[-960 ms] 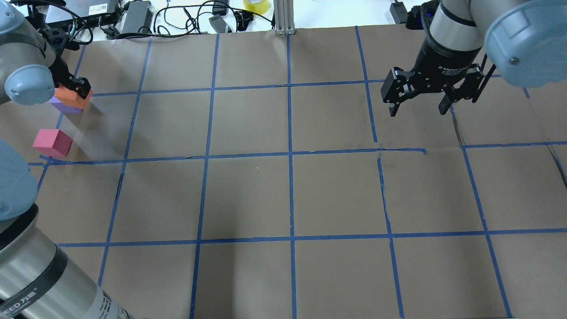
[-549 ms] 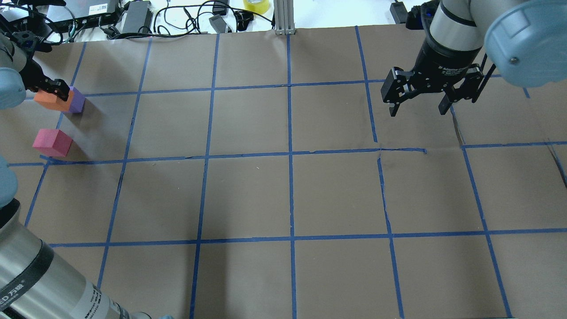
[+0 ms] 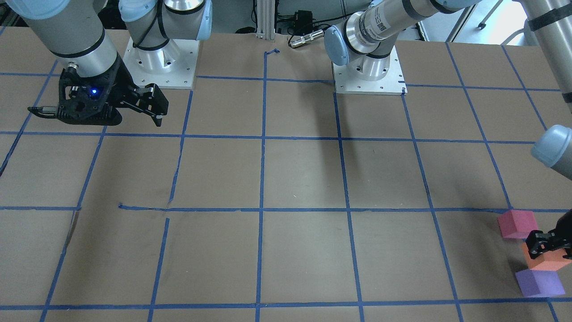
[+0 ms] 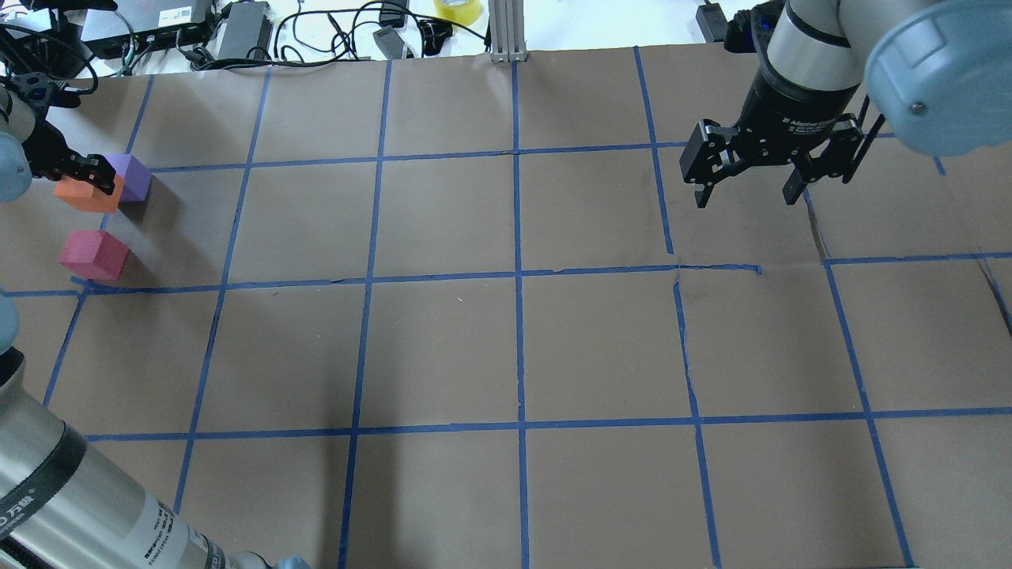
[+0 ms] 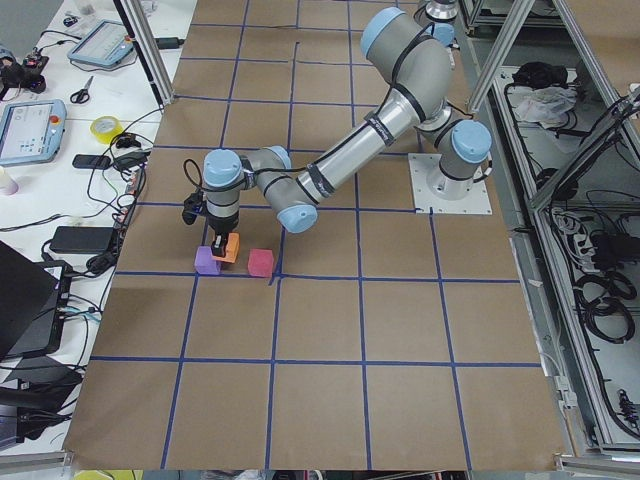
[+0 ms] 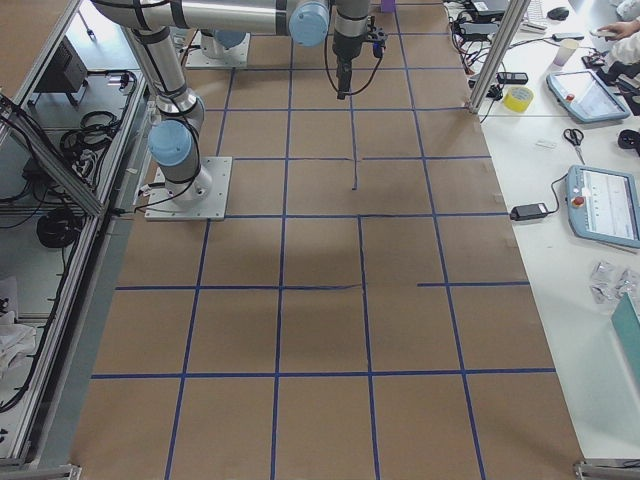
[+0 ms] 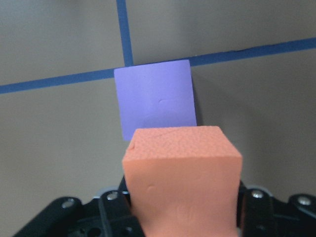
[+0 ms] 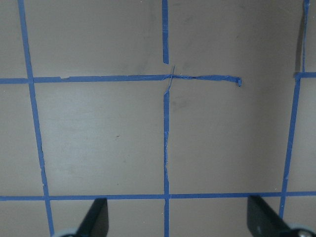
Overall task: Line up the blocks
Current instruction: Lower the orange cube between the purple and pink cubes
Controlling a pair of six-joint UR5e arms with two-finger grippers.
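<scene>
My left gripper (image 4: pixel 79 178) is shut on the orange block (image 4: pixel 85 195) at the table's far left, holding it between the purple block (image 4: pixel 132 176) and the red-pink block (image 4: pixel 93 254). In the left wrist view the orange block (image 7: pixel 182 180) fills the jaws, with the purple block (image 7: pixel 155 100) just beyond it on the paper. The front-facing view shows red-pink (image 3: pixel 517 223), orange (image 3: pixel 547 260) and purple (image 3: pixel 539 282) close in a row. My right gripper (image 4: pixel 747 194) is open and empty, hanging above the table's far right.
Brown paper with a blue tape grid (image 4: pixel 518 276) covers the table. Cables, power bricks and a yellow tape roll (image 4: pixel 457 9) lie past the far edge. The arm bases (image 3: pixel 368 74) stand on the robot's side.
My left gripper has carried the orange block leftward off the purple block, uncovering it, and lowered it towards the red-pink block. The right arm has not moved.
</scene>
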